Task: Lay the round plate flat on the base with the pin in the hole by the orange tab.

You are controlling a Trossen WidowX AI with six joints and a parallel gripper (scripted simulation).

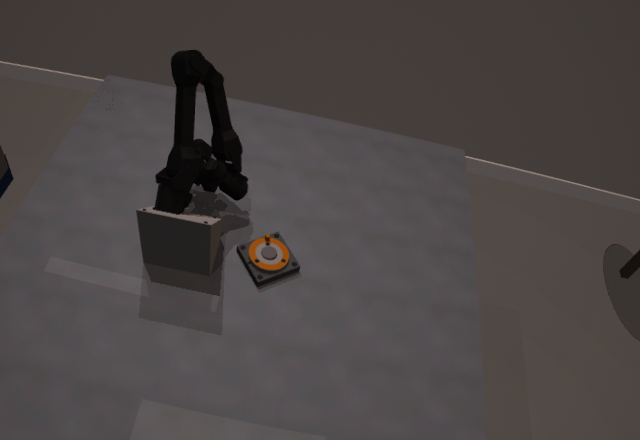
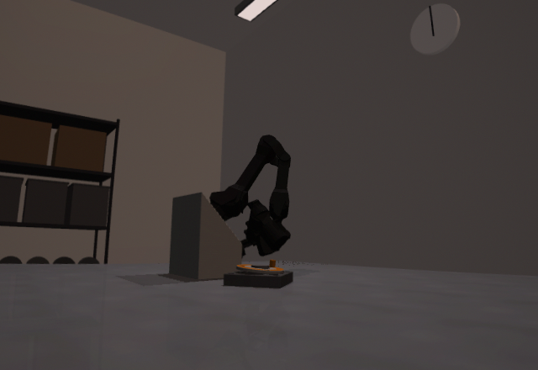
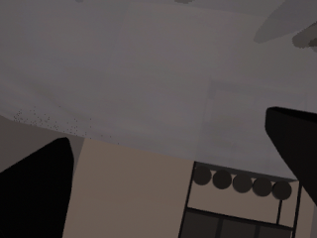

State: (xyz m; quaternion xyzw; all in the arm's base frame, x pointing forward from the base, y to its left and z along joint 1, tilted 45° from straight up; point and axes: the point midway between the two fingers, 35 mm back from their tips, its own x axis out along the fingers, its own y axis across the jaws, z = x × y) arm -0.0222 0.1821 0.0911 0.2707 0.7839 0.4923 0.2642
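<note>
Dim lighting covers a grey table (image 1: 361, 270) that fills most of the top view. Left of centre, a black robot arm (image 1: 199, 125) rises from a pale wedge-shaped mount (image 1: 178, 241) and folds back down on itself, so its gripper (image 1: 232, 183) hangs low beside the mount; its dark body merges with its own shadow and the fingertips are hard to pick out there.

Just right of the mount and slightly below centre sits a dark square base (image 1: 268, 259) with small corner holes. On it lies the round plate (image 1: 268, 253), an orange ring around a pale inner ring and a grey central post (image 1: 268, 252). A small orange tab (image 1: 267, 237) stands at the plate's upper edge. The pin and the hole next to the tab are too small to make out.

From the low exterior view, the plate (image 2: 260, 267) appears tilted on the base (image 2: 258, 277), with the tab (image 2: 272, 262) at its right side. The gripper (image 2: 250, 244) hovers above and left of the plate, apart from it.

In the wrist view, two black fingers sit at the far left and right edges, cut off by the frame, spread wide with nothing between them. Behind them shows the table surface, upside down, and a shelving rack (image 3: 234, 225), partly cropped.
</note>
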